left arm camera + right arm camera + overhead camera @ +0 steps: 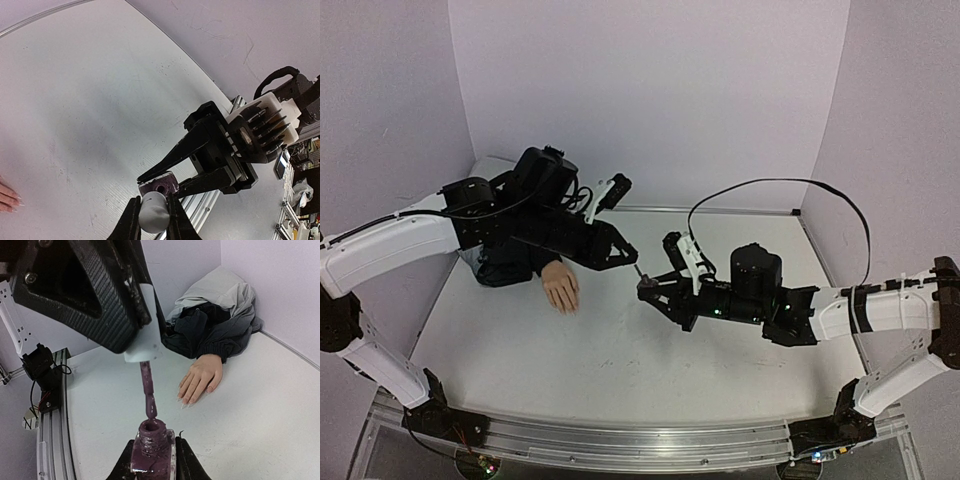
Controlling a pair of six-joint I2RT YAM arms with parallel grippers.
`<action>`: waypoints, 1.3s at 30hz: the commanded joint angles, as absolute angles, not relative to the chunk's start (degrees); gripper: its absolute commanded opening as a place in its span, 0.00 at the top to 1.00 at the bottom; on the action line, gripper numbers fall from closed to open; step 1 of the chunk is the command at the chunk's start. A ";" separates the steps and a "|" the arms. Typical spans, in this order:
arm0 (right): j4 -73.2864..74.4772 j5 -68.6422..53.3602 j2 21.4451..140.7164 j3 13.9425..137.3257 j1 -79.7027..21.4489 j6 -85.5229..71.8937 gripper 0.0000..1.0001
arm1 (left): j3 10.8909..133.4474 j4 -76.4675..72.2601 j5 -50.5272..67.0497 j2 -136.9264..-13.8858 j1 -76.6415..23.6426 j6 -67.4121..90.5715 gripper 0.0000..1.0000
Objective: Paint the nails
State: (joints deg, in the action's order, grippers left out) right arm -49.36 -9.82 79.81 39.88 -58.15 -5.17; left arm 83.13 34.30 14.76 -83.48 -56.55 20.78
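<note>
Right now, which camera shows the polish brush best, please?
Right wrist: the brush runs from the white cap down to the bottle mouth. Left wrist hides it behind the cap; the top view shows only a speck.

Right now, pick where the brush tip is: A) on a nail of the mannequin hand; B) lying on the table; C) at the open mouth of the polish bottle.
C: the right wrist view shows the brush under the white cap with its tip at the neck of the bottle, clear of the mannequin hand.

The nails (pixel 186 402) are pale and bare of polish.
</note>
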 commanded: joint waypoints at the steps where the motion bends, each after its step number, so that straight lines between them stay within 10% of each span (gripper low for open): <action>1: -54.23 -9.37 77.00 39.96 -58.18 -5.45 1.00 | 84.55 33.41 14.24 -81.12 -56.16 19.60 1.00; 39: -44.78 -1.79 61.80 35.40 -53.25 2.26 1.00 | 62.79 32.37 26.41 -73.00 -30.90 10.94 1.00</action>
State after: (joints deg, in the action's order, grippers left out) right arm -45.67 -1.69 63.94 33.32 -54.98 -1.80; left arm 63.90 34.48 25.30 -73.14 -31.81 17.72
